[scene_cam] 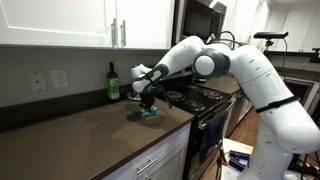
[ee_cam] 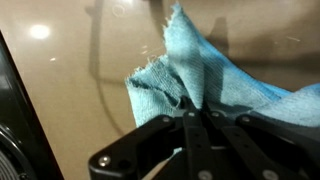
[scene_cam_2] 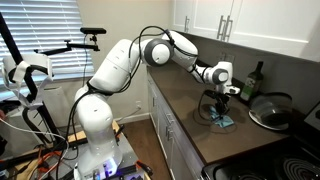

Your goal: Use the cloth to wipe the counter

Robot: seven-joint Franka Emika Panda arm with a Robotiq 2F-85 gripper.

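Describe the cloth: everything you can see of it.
The cloth is a small light-blue rag of soft, woven-looking fabric with a frayed edge. It is bunched up, with one fold drawn into a peak where the shut gripper pinches it from above. The rest of it spreads flat on the dark brown counter, close to the end by the black stove. Nothing else touches it.

One cloth (scene_cam: 150, 115), one counter (scene_cam: 90, 130), one gripper (scene_cam: 149, 106) and one stove (scene_cam: 200, 98) are counted. One green bottle (scene_cam: 113, 83) and two wall outlets (scene_cam: 60, 77) are seen left of centre
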